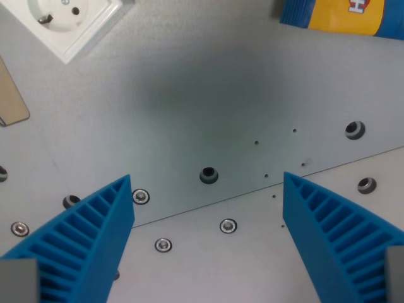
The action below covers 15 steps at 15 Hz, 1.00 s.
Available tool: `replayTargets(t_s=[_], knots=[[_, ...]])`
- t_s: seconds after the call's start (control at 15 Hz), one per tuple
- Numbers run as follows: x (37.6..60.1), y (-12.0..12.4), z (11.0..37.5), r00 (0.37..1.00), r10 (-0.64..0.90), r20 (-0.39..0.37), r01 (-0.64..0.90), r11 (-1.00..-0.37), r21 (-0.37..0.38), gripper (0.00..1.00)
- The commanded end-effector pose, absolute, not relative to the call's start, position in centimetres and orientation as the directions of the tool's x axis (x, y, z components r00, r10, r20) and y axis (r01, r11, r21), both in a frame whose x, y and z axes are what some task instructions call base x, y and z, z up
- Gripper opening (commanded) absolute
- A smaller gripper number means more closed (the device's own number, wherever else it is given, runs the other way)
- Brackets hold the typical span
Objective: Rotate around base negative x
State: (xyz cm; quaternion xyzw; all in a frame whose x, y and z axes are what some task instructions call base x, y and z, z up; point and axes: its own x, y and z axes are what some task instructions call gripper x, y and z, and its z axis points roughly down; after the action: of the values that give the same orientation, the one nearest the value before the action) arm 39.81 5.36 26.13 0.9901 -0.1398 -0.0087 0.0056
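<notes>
**Ana:** Wrist view, and we're looking almost straight down. Two blue ribbed fingers, one low on the wrist view's left, the other low on the right, spread wide apart, and nothing at all between them. So the gripper is wide and empty.

**Ben:** What's underneath?

**Ana:** Bare grey metal table, a seam running across it on a slant, screws dotted along it, and a dark hole sitting near the middle of the gap between the fingers.

**Ben:** And the thing it's meant to work on?

**Ana:** There isn't one, as I read it. The task is a pure turn of the wrist about an axis, so the "thing" is the gripper itself, hanging above the table and clear of it. What matters is room to tilt: the line between the two fingers runs left to right across the view, and nothing stands near either tip.

**Ben:** Anything around the edges?

**Ana:** A white wall socket in the top left corner, well away. A blue and yellow packet at the top right edge, mostly cut off. A tan strip at the far left. No bins, bowls or trays in sight, so nothing held in anything.

**Ben:** Risk?

**Ana:** I'd guess little, though how close the fingertips are to the table, I can't tell.
</notes>
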Motion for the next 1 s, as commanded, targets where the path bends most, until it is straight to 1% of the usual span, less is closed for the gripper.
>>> replayTargets(t_s=[0.07, 1.0], knots=[[39.85, 5.36, 26.39, 0.961, -0.277, -0.005, -0.277, -0.961, 0.024, 1.0], [39.85, 5.36, 26.39, 0.96, -0.275, 0.046, -0.278, -0.939, 0.202, 1.0]])
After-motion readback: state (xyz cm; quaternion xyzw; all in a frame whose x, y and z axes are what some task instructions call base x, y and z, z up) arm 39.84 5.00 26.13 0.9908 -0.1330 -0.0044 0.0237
